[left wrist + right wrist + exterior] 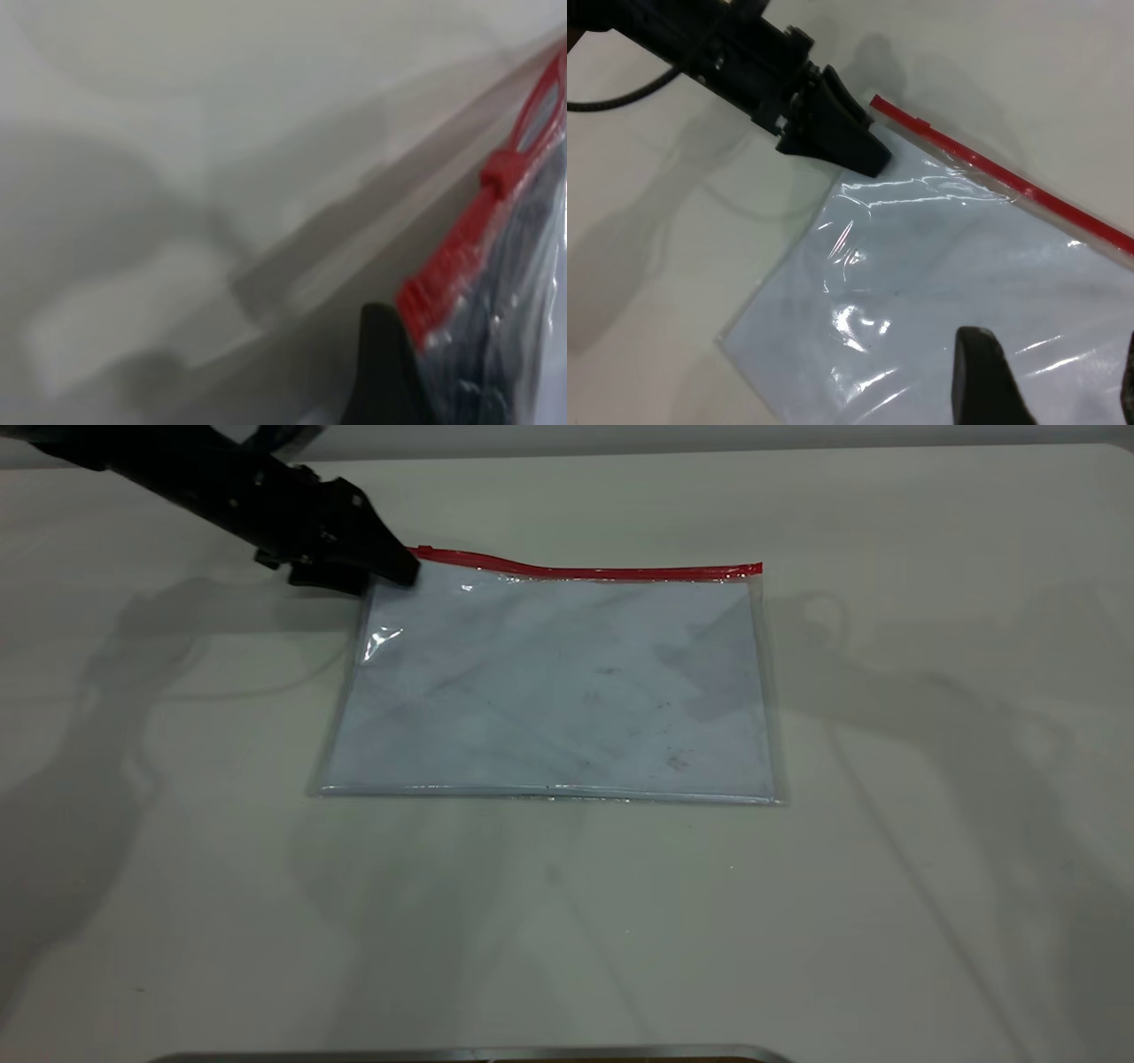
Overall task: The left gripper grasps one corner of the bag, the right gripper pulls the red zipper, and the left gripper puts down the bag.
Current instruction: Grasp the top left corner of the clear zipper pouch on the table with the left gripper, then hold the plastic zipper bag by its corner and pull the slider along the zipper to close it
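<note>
The bag [549, 691] lies flat on the white table, a clear pouch with a pale blue sheet inside. The red zipper [602, 571] runs along its far edge, and the small slider [500, 168] sits near the left end. My left gripper [394, 567] is at the far left corner and shut on it; that end of the strip is raised a little. In the left wrist view the plastic [532, 292] passes between the left gripper's [425, 372] fingers. My right gripper [1054, 381] is open above the bag [948, 257], out of the exterior view.
The table [930, 868] stretches wide on all sides of the bag. A metal edge [461, 1054] runs along the front. The left arm's black cable [620, 97] trails behind its body in the right wrist view.
</note>
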